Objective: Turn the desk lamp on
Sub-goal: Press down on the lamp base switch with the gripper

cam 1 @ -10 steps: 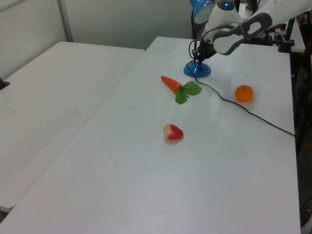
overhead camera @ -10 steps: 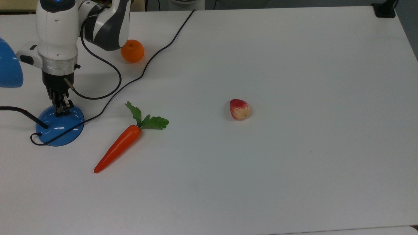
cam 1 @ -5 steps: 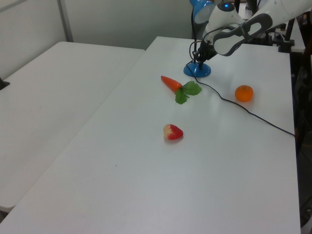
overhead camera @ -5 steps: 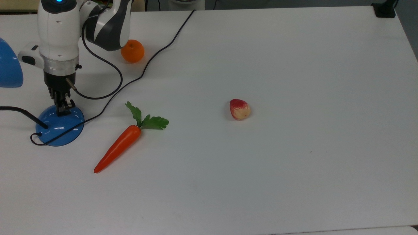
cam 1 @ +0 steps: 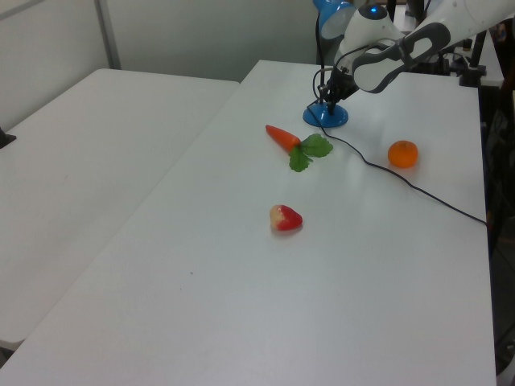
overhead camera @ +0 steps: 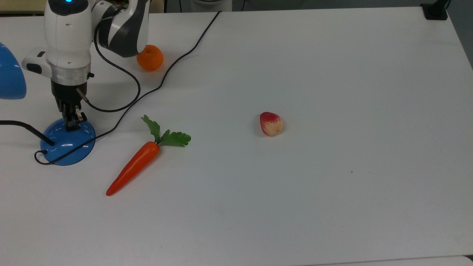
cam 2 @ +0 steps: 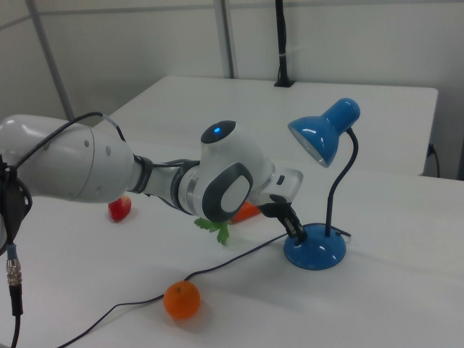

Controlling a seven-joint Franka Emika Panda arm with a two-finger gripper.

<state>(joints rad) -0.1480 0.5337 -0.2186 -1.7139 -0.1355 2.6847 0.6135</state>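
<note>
The desk lamp has a glossy blue dome base (overhead camera: 67,146) at the top view's left, with a thin black neck (cam 2: 341,185) rising to its blue shade (cam 2: 322,134). Its black cord (overhead camera: 162,79) runs across the table toward the top view's upper edge. My gripper (overhead camera: 72,123) points down at a slant with its fingers together. Its tips are at the base's far edge in the top view, touching or just above it. In the left view my gripper (cam 1: 328,98) is above the base (cam 1: 326,117). In the right view my gripper (cam 2: 296,230) is at the left side of the base (cam 2: 315,249).
An orange (overhead camera: 149,58) lies behind the arm. A toy carrot (overhead camera: 135,166) lies to the right of the lamp base in the top view. A red and cream toy fruit (overhead camera: 271,123) sits mid-table. A black post base (overhead camera: 436,11) stands at the far right corner.
The gripper and wrist have barely moved. The lamp and the other objects have not moved.
</note>
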